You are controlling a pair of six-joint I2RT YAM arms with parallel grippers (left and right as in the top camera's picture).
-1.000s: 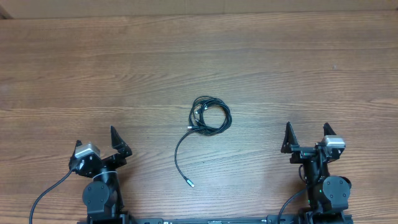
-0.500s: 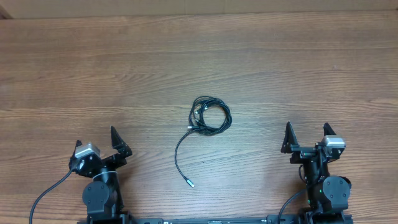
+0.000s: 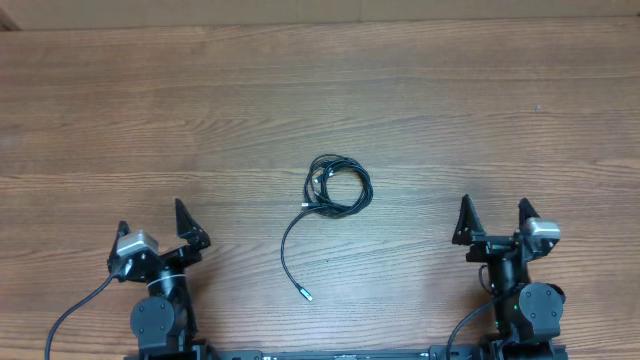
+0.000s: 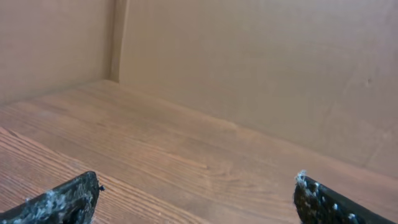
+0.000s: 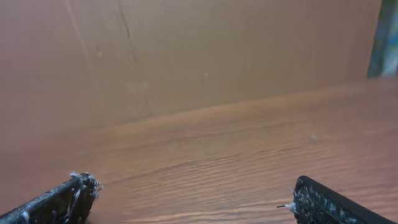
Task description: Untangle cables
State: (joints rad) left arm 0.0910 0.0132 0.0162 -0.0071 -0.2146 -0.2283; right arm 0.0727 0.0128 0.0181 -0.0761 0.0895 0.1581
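Midway across the wooden table (image 3: 200, 100), thin black cables (image 3: 318, 190) are lying in a small tangled coil, one silver-tipped tail trailing toward the table's near edge, where the left gripper (image 3: 152, 218) and right gripper (image 3: 492, 205) are sitting, fingers spread wide, empty.
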